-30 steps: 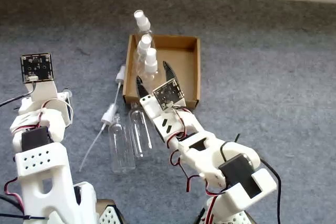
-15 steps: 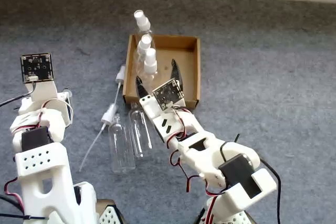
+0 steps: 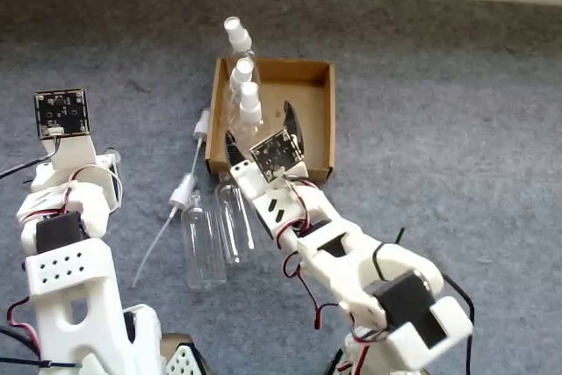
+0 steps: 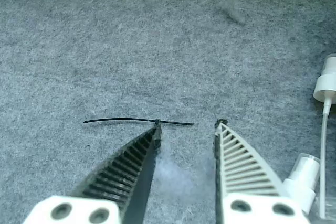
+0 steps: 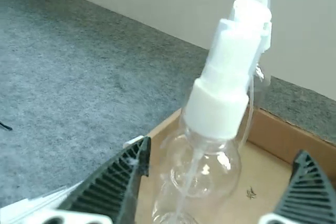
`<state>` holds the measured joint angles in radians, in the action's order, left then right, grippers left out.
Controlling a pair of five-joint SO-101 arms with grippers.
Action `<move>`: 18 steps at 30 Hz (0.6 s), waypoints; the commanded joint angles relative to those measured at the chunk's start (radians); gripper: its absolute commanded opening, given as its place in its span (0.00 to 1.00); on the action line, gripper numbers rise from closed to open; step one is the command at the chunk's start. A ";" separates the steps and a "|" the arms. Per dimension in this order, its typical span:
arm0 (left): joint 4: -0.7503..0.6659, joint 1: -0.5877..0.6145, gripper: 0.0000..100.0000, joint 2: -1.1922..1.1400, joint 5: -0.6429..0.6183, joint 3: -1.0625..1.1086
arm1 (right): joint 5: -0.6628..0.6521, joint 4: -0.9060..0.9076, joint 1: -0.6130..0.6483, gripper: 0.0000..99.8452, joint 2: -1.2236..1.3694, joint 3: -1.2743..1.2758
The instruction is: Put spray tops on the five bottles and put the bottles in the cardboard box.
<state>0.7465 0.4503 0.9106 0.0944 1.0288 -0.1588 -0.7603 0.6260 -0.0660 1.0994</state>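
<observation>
The grey carpet [image 3: 457,85] covers the table under both my arms. My right arm [image 3: 351,261] stretches forward over the near edge of the cardboard box [image 3: 309,98], which sits open-topped ahead of me. My left arm [image 3: 66,243] stands off to the side, well apart from the box.

Three capped bottles stand upright in a row along the box's left wall. The nearest capped bottle [image 3: 250,103] is the one between my right fingers. The middle capped bottle [image 3: 241,72] is just behind it, and the far capped bottle [image 3: 235,34] is at the far corner. From above I cannot tell whether that last one stands inside the wall or just beyond it.

Two bare bottles lie side by side on the carpet just short of the box, necks toward it: the outer bare bottle [image 3: 202,248] and the inner bare bottle [image 3: 235,221].

My right gripper [image 5: 224,148] has its jaws spread wide, one on each side of the nearest capped bottle [image 5: 210,166], with a gap on both sides. My left gripper [image 4: 189,123] hangs low over bare carpet with its jaws a moderate way apart and nothing between them.

Two loose spray tops lie left of the box, each trailing a thin tube: the near spray top [image 3: 183,192] by the outer bare bottle's neck, and the far spray top [image 3: 202,123] beside the box wall.

A thin black cable tie [image 4: 137,121] lies on the carpet at the tip of my left gripper's dark finger.
</observation>
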 commanded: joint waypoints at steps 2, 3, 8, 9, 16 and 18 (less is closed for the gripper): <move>-0.018 0.012 0.16 0.008 -0.009 -0.012 | -0.003 0.074 0.038 0.35 -0.136 -0.012; -0.018 0.012 0.16 0.008 -0.009 -0.012 | -0.003 0.090 0.039 0.35 -0.156 -0.010; -0.018 0.012 0.16 0.007 -0.009 -0.012 | -0.003 0.220 0.047 0.35 -0.265 -0.008; -0.018 0.012 0.16 0.007 -0.009 -0.013 | -0.003 0.259 0.048 0.35 -0.297 -0.008; -0.012 0.012 0.16 -0.110 -0.006 -0.113 | -0.002 0.650 0.050 0.35 -0.596 -0.013; -0.011 0.012 0.16 -0.213 -0.006 -0.177 | -0.002 0.786 0.068 0.35 -0.710 -0.013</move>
<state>0.7465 0.4503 0.8385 0.0944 0.9874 -0.1588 -0.1557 0.6690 -0.6045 1.1009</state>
